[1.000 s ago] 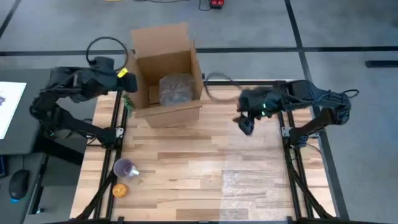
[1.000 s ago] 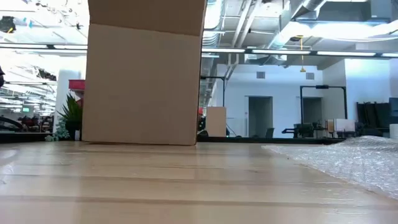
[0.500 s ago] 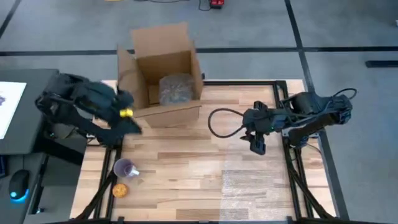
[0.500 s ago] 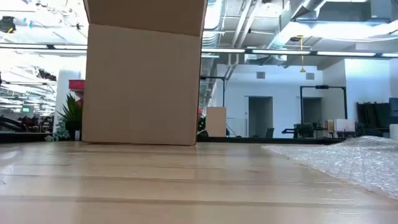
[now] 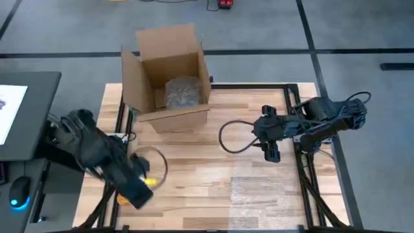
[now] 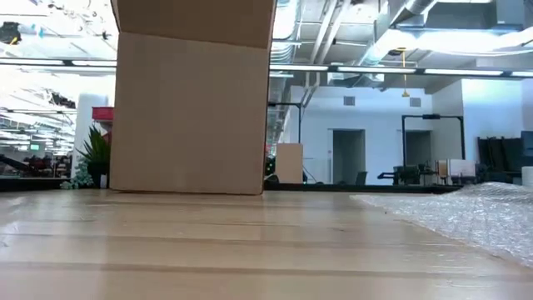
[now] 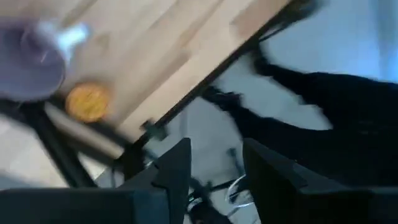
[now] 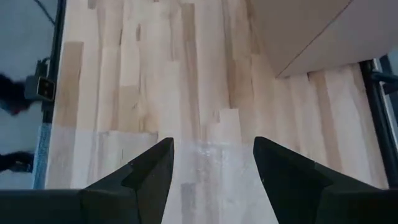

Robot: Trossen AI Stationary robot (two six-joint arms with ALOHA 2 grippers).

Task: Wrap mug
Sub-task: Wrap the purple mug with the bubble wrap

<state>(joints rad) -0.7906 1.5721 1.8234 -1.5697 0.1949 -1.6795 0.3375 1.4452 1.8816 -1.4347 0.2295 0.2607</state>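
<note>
mug waits at the surface's corner, both grippers empty

high view: wooden surface [image 5: 194,162] carries a cardboard box [image 5: 169,77] and a bubble wrap sheet [image 5: 265,194]. left gripper [image 5: 136,193] hides the mug.

left wrist view: purple mug [image 7: 28,65] lies just ahead of the left gripper, beside an orange disc [image 7: 87,101]; fingers parted, holding nothing.

right wrist view: right gripper [image 8: 211,168] gapes empty, wrap beneath.

the mug looks light, rigid and slippery; grip its rim wall.

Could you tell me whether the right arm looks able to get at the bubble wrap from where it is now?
Probably yes. The right gripper hangs open just beyond the bubble wrap, and only bare table lies between them. The box stands off to the side.
</note>
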